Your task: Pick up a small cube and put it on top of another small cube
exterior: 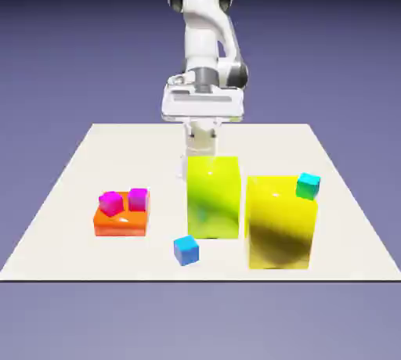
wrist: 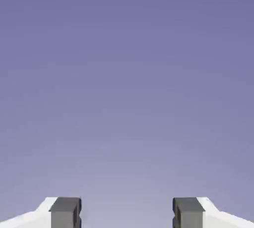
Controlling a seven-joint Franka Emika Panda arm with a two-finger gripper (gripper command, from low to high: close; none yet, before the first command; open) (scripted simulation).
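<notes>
Bench (exterior: 141,257): pale, wide, carries all the blocks and cubes. Arm (exterior: 201,30): white with dark grey joints, at the bench's far side, reaching down. Gripper (wrist: 127,213): released, fingers spread wide, nothing between them; the hand view shows only plain blue-violet backdrop past the tips. In the exterior view its lower end is pale against the bench and hard to make out behind the lime block.

Yellow block (exterior: 270,237): biggest block, nearer the camera than the gripper and off to the exterior view's right of it, upright, dark patch low on its front. Lime block (exterior: 213,206): a bit smaller, upright, camera side of the gripper, just beside the yellow one. Orange block (exterior: 121,226): low and flat, to the exterior view's left of the gripper and nearer the camera, well apart from the lime one.

Small stuff. Blue cube (exterior: 186,250), the one to pick: on the bench, camera side of the gripper and slightly to the exterior view's left, near the lime block's front, turned a little. Teal cube (exterior: 308,186), the one to stack on: on top of the yellow block at its edge on the exterior view's right, well apart from the gripper. Two magenta cubes (exterior: 111,203): side by side on the orange block, exterior view's left of the gripper; can't tell if they touch.
</notes>
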